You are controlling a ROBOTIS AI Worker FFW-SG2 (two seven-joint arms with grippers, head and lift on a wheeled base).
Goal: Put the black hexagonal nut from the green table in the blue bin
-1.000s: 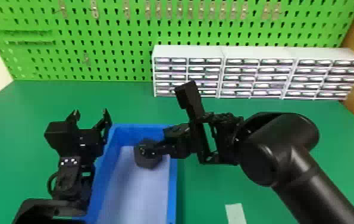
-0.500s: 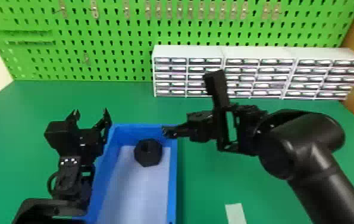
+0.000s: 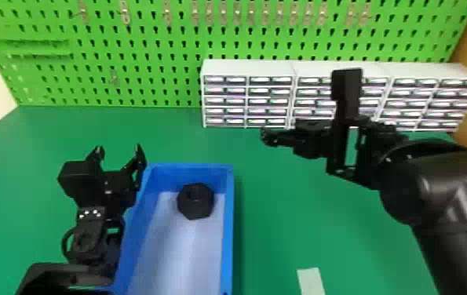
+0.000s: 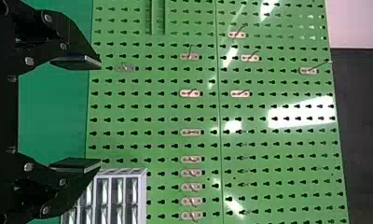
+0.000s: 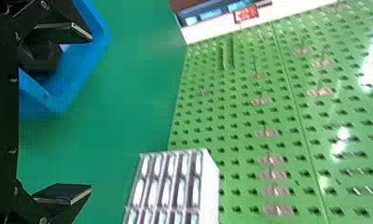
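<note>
Now the black hexagonal nut [image 3: 196, 201] lies in the blue rectangular bin [image 3: 227, 235], on its pale bottom near the far end. The bin rests on the smooth green table [image 3: 275, 219]. To the right of the bin and apart from the nut, I have my black right gripper [image 3: 267, 137] above the table, its two flat fingers spread wide. Just beside the bin's left wall is my black left gripper [image 3: 119, 151], with its fingers apart too, pointing toward the bright green perforated pegboard [image 3: 157, 90] at the back. White drawer cabinets [image 3: 248, 67] stand in a row before the pegboard, and a pale flat strip [image 3: 311, 280] lies on the table, nearer me, right of the bin.
</note>
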